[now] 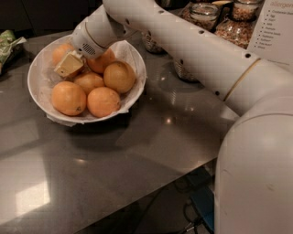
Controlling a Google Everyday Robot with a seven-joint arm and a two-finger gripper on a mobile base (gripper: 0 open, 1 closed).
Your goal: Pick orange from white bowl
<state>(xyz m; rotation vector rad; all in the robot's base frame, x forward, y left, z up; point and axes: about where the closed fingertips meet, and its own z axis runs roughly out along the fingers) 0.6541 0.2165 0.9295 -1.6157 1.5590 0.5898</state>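
The white bowl (36, 98), lined with crinkled white paper, stands at the back left of the grey counter. It holds several oranges. A deep-orange one (68, 97) lies at the front left, another (103, 101) beside it, one (120, 77) at the right, and a smaller one (88, 82) in the middle. My gripper (68, 64), with a tan pad, reaches down into the back of the bowl. It lies between the back-left orange (60, 51) and the back orange (101, 61) and partly hides both. My white arm runs from the right across the bowl.
Glass jars (203, 11) stand along the back, one (183, 71) just behind my arm. A green packet (9, 43) lies at the far left. A printed sheet (274, 27) stands at the back right. The counter's front edge (151, 189) runs diagonally at the lower right.
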